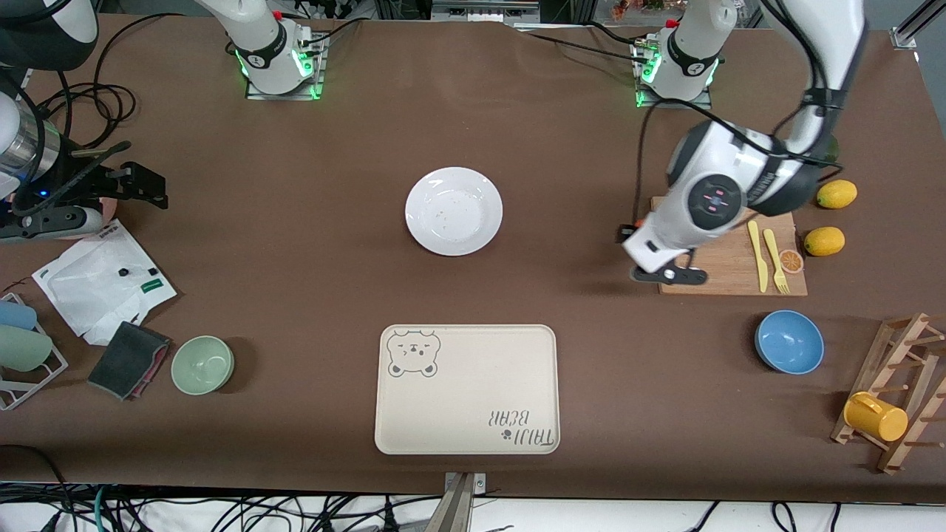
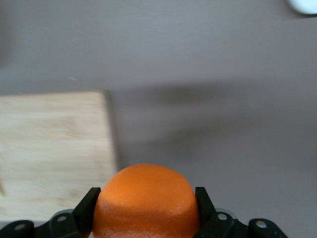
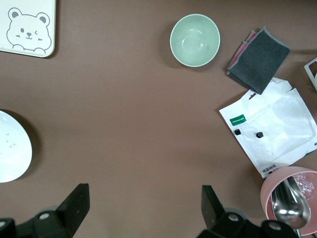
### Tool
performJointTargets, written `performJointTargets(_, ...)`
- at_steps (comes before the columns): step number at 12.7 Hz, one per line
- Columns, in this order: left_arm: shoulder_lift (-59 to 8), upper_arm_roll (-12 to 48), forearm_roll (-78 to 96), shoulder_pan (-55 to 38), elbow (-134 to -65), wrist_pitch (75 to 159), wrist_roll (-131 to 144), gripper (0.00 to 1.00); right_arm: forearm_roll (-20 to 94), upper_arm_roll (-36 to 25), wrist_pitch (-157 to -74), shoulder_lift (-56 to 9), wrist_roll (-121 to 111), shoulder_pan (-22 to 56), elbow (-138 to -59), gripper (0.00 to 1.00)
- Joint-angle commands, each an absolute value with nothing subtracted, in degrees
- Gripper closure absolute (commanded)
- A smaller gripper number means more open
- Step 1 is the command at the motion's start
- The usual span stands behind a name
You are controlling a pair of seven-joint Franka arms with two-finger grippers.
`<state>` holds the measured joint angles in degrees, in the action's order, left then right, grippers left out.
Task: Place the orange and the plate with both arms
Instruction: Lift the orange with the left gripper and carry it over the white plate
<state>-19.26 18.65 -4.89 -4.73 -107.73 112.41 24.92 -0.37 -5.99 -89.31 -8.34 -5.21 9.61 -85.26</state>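
Small round reddish-orange orange [image 2: 144, 201]: pinched between the two black fingers [image 2: 87, 207] of the left gripper [image 1: 667, 274], one finger on each side of the fruit. In the front view the orange itself is hidden under the left wrist. The left gripper hangs over the edge of the rectangular wooden cutting board [image 1: 728, 267], at the board's side toward the right arm's end of the tabletop.

Round white glossy plate [image 1: 454, 210]: flat on the brown tabletop [image 1: 295, 244], well apart from the cutting board toward the right arm's end. Nothing on it.

On the cutting board: yellow plastic knife [image 1: 756, 255], yellow plastic fork [image 1: 775, 260], small flat orange slice [image 1: 791, 260]. Two yellow lemons [image 1: 836, 193] just beside the board, toward the left arm's end.

Right gripper [image 3: 143, 208]: fingers spread wide, holding nothing, waiting over the right arm's end of the tabletop, well apart from the cutting board.
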Motion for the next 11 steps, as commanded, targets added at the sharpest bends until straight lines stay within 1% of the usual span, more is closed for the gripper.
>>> performJointTargets(1, -23.36, 18.72, 0.68, -11.57, -102.24, 111.44, 38.62, 0.72, -0.44, -5.62, -88.95, -8.79, -4.75, 9.14, -84.02, 0.00)
performJointTargets(4, -31.53, 18.72, 2.64, -18.87, -91.53, 111.71, 50.75, 0.73, -0.44, -5.62, -88.77, -8.79, -4.75, 9.14, -84.02, 0.00)
performJointTargets(5, -33.73, 18.72, 2.20, -22.03, -89.32, 111.71, 56.98, 0.72, -0.44, -5.62, -88.77, -8.79, -4.75, 9.14, -84.02, 0.00)
performJointTargets(7, -37.95, 18.37, 1.85, -28.27, -86.59, 113.71, 64.92, 0.72, -0.44, -5.62, -88.77, -8.79, -4.75, 8.88, -84.11, 0.00)
performJointTargets(9, -41.12, 18.37, 1.85, -31.36, -86.31, 121.07, 71.42, 0.72, -0.35, -5.80, -88.77, -8.79, -4.75, 8.53, -84.11, 0.00)
performJointTargets(11, -43.84, 18.11, 1.41, -33.91, -86.31, 126.36, 73.91, 0.72, -0.35, -5.80, -88.77, -8.79, -4.75, 8.53, -84.02, 0.00)
